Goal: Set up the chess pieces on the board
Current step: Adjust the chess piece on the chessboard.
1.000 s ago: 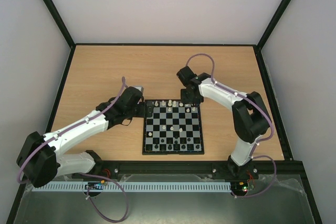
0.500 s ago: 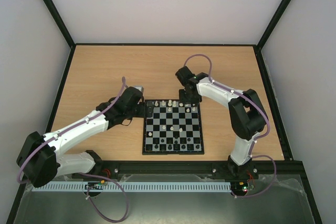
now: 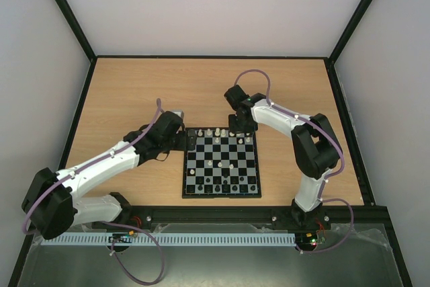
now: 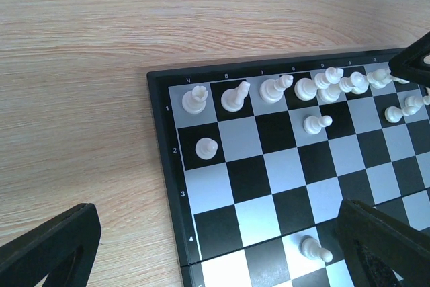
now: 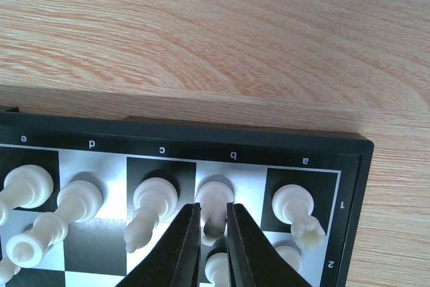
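The board (image 3: 221, 195) lies mid-table, with cream-white chess pieces (image 3: 220, 132) along its far rows and black ones (image 3: 222, 183) along the near rows. My right gripper (image 3: 242, 131) hangs over the far right corner. In the right wrist view its jaws (image 5: 213, 214) are shut on a white piece (image 5: 213, 196) standing on square b1, between a white piece on c1 (image 5: 153, 199) and a rook on a1 (image 5: 293, 205). My left gripper (image 3: 190, 140) stands open over the far left corner, and its fingers (image 4: 54, 247) straddle bare squares near a white pawn (image 4: 206, 147).
Bare wooden table (image 3: 134, 92) surrounds the board, bounded by a black frame and pale walls. Several white pieces (image 3: 222, 163) stand loose in the board's middle rows. The right gripper's tip (image 4: 413, 65) shows at the edge of the left wrist view.
The right gripper has shifted slightly left over the far row and its jaws have closed in on the white piece on b1. The left arm has not moved.
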`<state>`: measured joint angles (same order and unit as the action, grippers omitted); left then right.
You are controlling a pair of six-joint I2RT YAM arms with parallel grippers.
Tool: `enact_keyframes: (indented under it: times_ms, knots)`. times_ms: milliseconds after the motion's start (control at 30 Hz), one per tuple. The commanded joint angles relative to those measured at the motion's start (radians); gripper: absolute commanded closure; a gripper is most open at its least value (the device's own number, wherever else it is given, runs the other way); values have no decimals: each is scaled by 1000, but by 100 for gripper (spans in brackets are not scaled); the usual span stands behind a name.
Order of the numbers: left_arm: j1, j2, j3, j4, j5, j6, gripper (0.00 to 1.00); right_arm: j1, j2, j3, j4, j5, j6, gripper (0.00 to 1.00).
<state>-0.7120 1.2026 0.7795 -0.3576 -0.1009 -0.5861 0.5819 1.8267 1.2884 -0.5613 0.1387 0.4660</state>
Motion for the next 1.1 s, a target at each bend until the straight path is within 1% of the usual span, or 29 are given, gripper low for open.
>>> enact_keyframes:
  times_ms: [0, 967, 1033, 1067]
  knots:
    - [6, 12, 18, -16, -16, 7, 1, -5, 20, 5, -21, 1, -17, 89]
    - [6, 25, 24, -20, -13, 9, 1, -5, 10, -10, -28, 34, -20, 92]
    - [6, 25, 24, -20, -13, 8, 1, -5, 9, -8, -29, 33, -21, 90]
    - [6, 25, 23, -20, -13, 9, 1, -5, 6, -8, -28, 29, -21, 86]
